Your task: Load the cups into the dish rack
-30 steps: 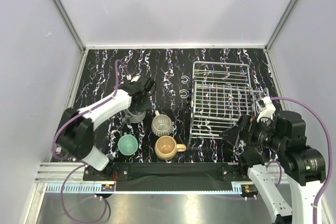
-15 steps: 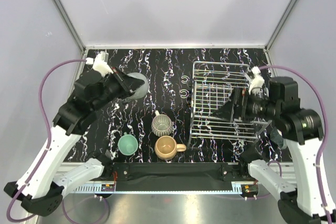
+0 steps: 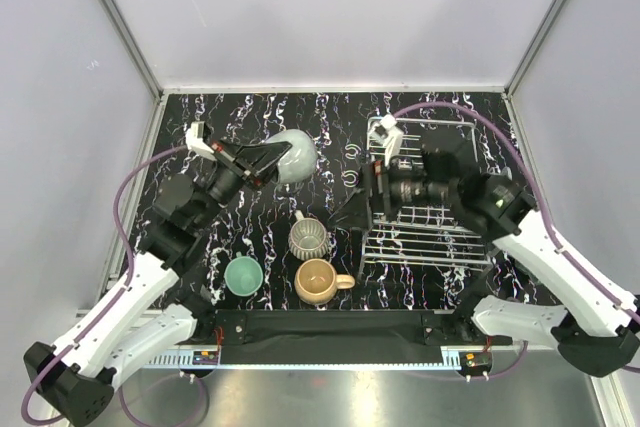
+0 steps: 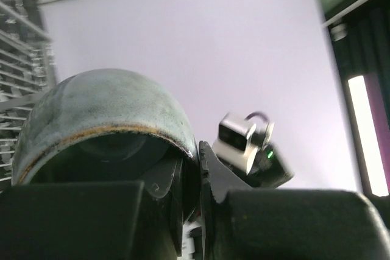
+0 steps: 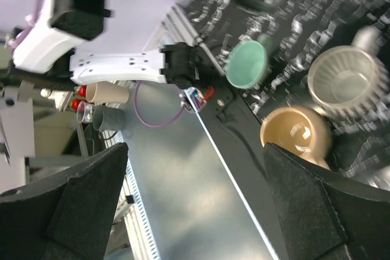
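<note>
1. Since a second ago the grey-green cup (image 3: 293, 155) has left the counter (image 3: 200, 122); it now hangs in the air on its side, up near the back-left part of the counter, well short of the dish rack (image 3: 420, 243).
2. Clamped on that cup's rim is the left tool (image 3: 266, 161), one finger inside the mouth and one outside, as the left wrist view shows; the left arm (image 3: 150, 277) has swung up and toward the back to carry it.
3. Meanwhile the right arm (image 3: 540, 237) has reached across the rack; the right tool (image 3: 352, 217) hovers over the rack's left edge with its fingers spread wide, holding nothing.
4. Down on the counter, left of the rack, three cups wait: the cream ribbed cup (image 3: 310, 238), the tan cup (image 3: 318, 282) just in front of it, and the teal-green cup (image 3: 243, 275) further left.
5. From where I stand, no cup sits in the rack's visible wires, though the right arm hides part of it; so I judge the job barely begun: one cup in transit, three untouched.
</note>
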Controlling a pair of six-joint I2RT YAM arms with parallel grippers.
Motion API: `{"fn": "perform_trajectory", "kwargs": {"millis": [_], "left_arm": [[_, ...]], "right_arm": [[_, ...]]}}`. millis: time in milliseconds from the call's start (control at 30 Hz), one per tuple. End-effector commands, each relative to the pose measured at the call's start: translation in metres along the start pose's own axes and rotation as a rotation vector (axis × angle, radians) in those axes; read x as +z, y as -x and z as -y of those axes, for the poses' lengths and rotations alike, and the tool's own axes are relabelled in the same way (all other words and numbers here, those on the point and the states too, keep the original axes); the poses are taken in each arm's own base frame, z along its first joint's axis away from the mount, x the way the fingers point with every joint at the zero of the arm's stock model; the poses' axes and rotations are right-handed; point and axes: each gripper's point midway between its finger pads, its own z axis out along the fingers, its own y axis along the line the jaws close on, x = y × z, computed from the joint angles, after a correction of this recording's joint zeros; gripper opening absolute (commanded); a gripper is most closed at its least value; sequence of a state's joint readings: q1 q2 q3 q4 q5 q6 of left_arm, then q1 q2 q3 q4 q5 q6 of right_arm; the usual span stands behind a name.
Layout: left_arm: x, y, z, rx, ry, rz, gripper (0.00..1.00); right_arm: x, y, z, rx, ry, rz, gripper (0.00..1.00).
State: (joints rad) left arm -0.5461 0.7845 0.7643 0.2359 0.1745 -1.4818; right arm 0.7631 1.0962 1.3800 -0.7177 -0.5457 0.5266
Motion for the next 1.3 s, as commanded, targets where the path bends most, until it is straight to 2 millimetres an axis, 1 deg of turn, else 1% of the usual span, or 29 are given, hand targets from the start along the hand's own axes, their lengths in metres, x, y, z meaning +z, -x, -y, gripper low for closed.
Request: {"fn": "perform_trajectory", "kwargs": {"millis": [0,33,67,100,133,167,200,267,300,367,400,433,467,500,567,600,633,667,700,767,800,900,933,1000,1033,1133,1267], "left_arm": [[-0.05,0.018,0.13,-0.118,-0.506,0.093,0.0],[-0.059,0.019,0.137,-0.131,-0.53,0.1,0.0],[-0.06,0.02,0.137,-0.143,-0.532,0.108,0.0],[-0.064,0.02,0.142,-0.154,-0.551,0.101,0.0],[-0.067,0.019,0.144,-0.183,-0.568,0.09,0.0],[-0.07,0.018,0.148,-0.2,-0.586,0.076,0.0],[-0.074,0.017,0.154,-0.214,-0.617,0.064,0.0],[-0.078,0.015,0.156,-0.261,-0.632,0.04,0.0],[-0.081,0.016,0.158,-0.273,-0.648,0.037,0.0],[-0.087,0.017,0.159,-0.314,-0.667,0.036,0.0],[-0.091,0.018,0.162,-0.324,-0.685,0.035,0.0],[-0.093,0.018,0.163,-0.337,-0.69,0.029,0.0],[-0.096,0.017,0.164,-0.342,-0.696,0.024,0.0],[-0.099,0.017,0.166,-0.349,-0.701,0.021,0.0],[-0.103,0.017,0.166,-0.369,-0.706,0.013,0.0],[-0.104,0.018,0.163,-0.394,-0.704,0.009,0.0],[-0.104,0.018,0.161,-0.404,-0.704,0.009,0.0],[-0.106,0.018,0.161,-0.411,-0.705,0.005,0.0],[-0.106,0.017,0.159,-0.419,-0.7,-0.001,0.0],[-0.106,0.015,0.158,-0.423,-0.7,-0.014,0.0],[-0.106,0.014,0.157,-0.429,-0.697,-0.021,0.0],[-0.107,0.014,0.156,-0.43,-0.698,-0.026,0.0],[-0.107,0.013,0.155,-0.43,-0.697,-0.031,0.0],[-0.106,0.011,0.154,-0.428,-0.692,-0.039,0.0],[-0.105,0.01,0.152,-0.427,-0.687,-0.043,0.0],[-0.105,0.008,0.15,-0.431,-0.685,-0.054,0.0],[-0.106,0.007,0.148,-0.43,-0.682,-0.062,0.0]], "right_arm": [[0.012,0.019,-0.022,-0.098,0.088,0.173,1.0],[0.014,0.028,-0.035,-0.131,0.146,0.23,1.0],[0.018,0.024,-0.041,-0.136,0.178,0.231,1.0],[0.024,0.019,-0.039,-0.137,0.186,0.233,1.0],[0.026,0.025,-0.041,-0.15,0.193,0.272,1.0],[0.03,0.022,-0.045,-0.167,0.206,0.271,1.0],[0.036,0.024,-0.045,-0.182,0.214,0.29,1.0],[0.045,0.025,-0.046,-0.21,0.221,0.309,1.0],[0.05,0.031,-0.05,-0.23,0.236,0.349,1.0],[0.054,0.038,-0.051,-0.268,0.25,0.395,1.0],[0.06,0.036,-0.047,-0.281,0.253,0.401,1.0],[0.058,0.045,-0.053,-0.297,0.272,0.457,1.0],[0.062,0.048,-0.051,-0.315,0.271,0.473,1.0],[0.062,0.053,-0.055,-0.333,0.289,0.503,1.0],[0.064,0.057,-0.059,-0.358,0.306,0.516,1.0],[0.066,0.059,-0.065,-0.376,0.334,0.515,0.99],[0.067,0.06,-0.07,-0.389,0.352,0.51,0.97],[0.072,0.059,-0.07,-0.396,0.359,0.494,0.94],[0.07,0.06,-0.079,-0.411,0.395,0.483,0.91],[0.075,0.056,-0.084,-0.421,0.43,0.457,0.89],[0.072,0.055,-0.09,-0.433,0.461,0.451,0.86],[0.07,0.052,-0.098,-0.43,0.511,0.44,0.83],[0.07,0.053,-0.099,-0.426,0.515,0.438,0.81],[0.068,0.054,-0.103,-0.42,0.53,0.431,0.74],[0.068,0.054,-0.105,-0.41,0.536,0.427,0.66],[0.069,0.055,-0.107,-0.39,0.545,0.417,0.66],[0.07,0.057,-0.108,-0.375,0.543,0.418,0.62]]}}
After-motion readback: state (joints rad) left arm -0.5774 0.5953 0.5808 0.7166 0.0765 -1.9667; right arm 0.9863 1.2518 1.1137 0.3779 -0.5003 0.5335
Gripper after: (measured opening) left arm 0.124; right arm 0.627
